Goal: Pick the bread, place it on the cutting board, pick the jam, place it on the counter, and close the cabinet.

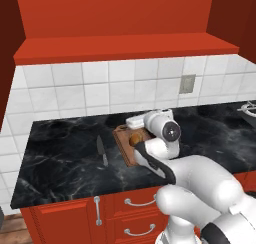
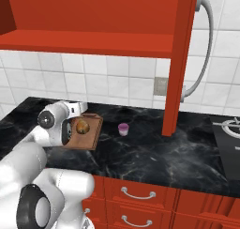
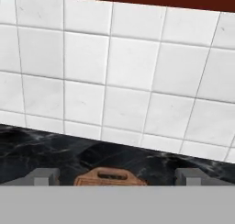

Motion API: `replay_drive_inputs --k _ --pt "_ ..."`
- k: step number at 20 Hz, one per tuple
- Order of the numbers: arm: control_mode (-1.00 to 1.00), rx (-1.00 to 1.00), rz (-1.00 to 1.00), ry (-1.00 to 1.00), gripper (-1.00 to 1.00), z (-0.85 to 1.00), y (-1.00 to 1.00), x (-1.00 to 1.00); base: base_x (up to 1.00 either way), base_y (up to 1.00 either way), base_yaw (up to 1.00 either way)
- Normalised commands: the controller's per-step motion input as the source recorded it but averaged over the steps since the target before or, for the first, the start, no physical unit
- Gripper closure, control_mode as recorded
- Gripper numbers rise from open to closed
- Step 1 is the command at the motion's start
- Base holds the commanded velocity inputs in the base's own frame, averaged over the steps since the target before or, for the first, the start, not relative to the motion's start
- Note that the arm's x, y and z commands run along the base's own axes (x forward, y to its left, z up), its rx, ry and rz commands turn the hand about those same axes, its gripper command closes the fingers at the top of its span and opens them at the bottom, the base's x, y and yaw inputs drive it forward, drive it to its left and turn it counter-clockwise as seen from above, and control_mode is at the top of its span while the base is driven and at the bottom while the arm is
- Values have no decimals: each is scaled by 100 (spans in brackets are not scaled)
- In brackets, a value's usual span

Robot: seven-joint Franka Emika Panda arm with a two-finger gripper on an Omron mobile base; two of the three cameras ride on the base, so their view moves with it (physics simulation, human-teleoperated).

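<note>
My claw (image 3: 114, 176) hangs low over the board (image 2: 91, 132), fingers spread wide and empty, the board's handle between them. The bread (image 2: 82, 126) sits on the board. The jam (image 2: 123, 128) stands on the counter (image 2: 154, 148), right of the board, cabinet (image 2: 180, 59) door open.

Middle of the frame, I've got the cutting board (image 1: 124, 147) lying on the black counter (image 1: 60, 148), with the bread (image 1: 135, 137) sitting on it. My arm's white wrist covers the board's right side, so I can't make out the gripper's fingers. Left of the board, apart from it, a grey knife (image 1: 101, 151) lies on the marble. Across the top runs the red cabinet (image 1: 120, 23). A grey wall outlet (image 1: 187, 83) sits on the tiles, upper right.
</note>
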Motion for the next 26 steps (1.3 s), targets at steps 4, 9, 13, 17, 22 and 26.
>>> replay_drive_inputs --k 4,9,13,17,22,26 --pt "-100 0 0 -18 -100 47 -2 -40 0 0 0" --pt "-100 0 0 -17 -100 49 0 -49 0 0 0" --pt "-100 0 0 -13 -100 46 0 -41 0 0 0" --pt "-100 0 0 -11 -100 46 0 -44 0 0 0" --pt "-100 0 0 -6 -100 51 -1 -48 0 0 0" --pt "-100 0 0 0 -100 50 -1 -48 0 0 0"
